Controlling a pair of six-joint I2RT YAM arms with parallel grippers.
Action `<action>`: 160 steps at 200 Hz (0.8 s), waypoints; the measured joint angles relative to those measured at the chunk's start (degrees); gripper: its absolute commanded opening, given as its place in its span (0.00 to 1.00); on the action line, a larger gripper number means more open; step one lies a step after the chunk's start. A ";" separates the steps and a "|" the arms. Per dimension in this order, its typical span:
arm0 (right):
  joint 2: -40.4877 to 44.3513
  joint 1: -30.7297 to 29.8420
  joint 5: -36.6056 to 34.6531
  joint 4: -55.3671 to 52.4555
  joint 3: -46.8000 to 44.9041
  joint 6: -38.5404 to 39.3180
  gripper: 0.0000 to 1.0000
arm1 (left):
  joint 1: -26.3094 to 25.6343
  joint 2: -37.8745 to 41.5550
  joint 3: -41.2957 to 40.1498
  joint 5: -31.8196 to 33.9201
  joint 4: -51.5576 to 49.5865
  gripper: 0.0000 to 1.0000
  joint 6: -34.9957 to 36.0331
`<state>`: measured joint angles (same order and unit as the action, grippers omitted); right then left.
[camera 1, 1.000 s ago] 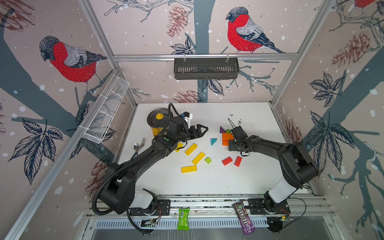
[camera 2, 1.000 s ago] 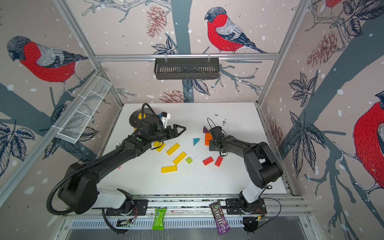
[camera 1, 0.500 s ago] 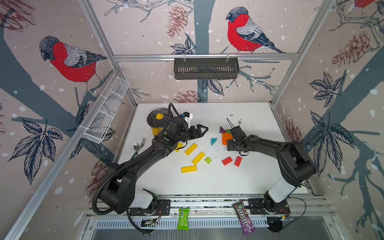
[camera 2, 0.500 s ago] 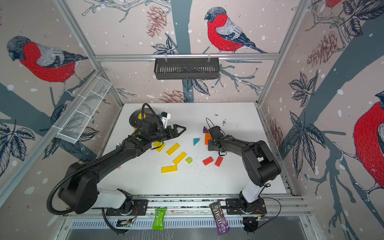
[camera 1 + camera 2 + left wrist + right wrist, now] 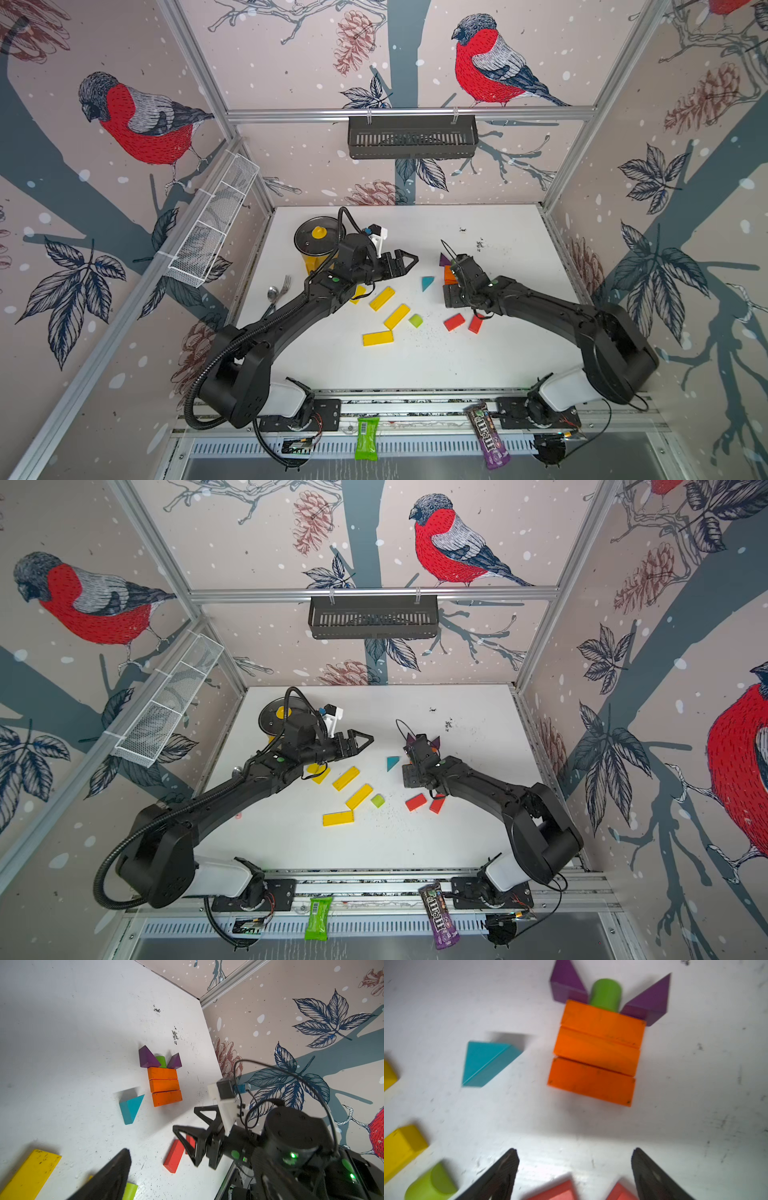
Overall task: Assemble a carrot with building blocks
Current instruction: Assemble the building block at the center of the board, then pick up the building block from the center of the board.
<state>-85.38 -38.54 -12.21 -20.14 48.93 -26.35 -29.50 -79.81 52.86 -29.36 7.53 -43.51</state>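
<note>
The building blocks form a flat figure: three orange bars (image 5: 596, 1051) side by side, with a green cylinder (image 5: 606, 993) and two purple triangles (image 5: 566, 985) at their far end. A teal triangle (image 5: 483, 1061) lies loose beside it. My right gripper (image 5: 575, 1159) is open and empty just short of the nearest orange bar (image 5: 166, 1098), above two red blocks (image 5: 454, 322). Over the yellow bars (image 5: 381, 298), my left gripper (image 5: 405, 262) hovers open and empty. One of its fingers (image 5: 112, 1174) shows in the left wrist view. A lime block (image 5: 415, 320) lies by the yellow bars.
A yellow pot with a dark lid (image 5: 318, 245) stands behind the left arm. A fork and spoon (image 5: 276, 293) lie near the left edge. Wall baskets (image 5: 411, 137) hang at the back and left. Two candy bars (image 5: 366, 442) sit on the front rail.
My right gripper's jaws have spread wider and it stands slightly back from the orange bars. The left arm has not moved.
</note>
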 measured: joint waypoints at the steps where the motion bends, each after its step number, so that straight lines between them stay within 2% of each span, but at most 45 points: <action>1: 0.04 -0.15 0.04 -0.07 -0.07 0.00 0.92 | 0.00 0.02 0.00 -0.02 0.00 0.92 0.00; 38: 0.35 -5.09 1.86 -3.08 -4.26 0.72 0.98 | -0.02 0.63 0.00 -0.44 0.59 0.92 0.04; 66: -0.79 -6.36 2.86 -3.65 -4.90 0.85 0.98 | -0.02 0.98 0.00 -0.50 0.83 0.92 0.07; 130: -4.79 -5.53 3.43 -1.18 -3.41 2.84 0.72 | -0.02 1.07 0.00 -0.52 0.83 0.92 0.46; 160: -4.81 -4.96 3.80 -0.48 -3.56 3.63 0.68 | -0.02 1.05 0.00 -0.52 0.83 0.92 0.48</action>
<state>-90.19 -43.51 -8.40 -20.62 45.36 -22.72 -29.52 -78.76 52.86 -29.89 8.36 -43.03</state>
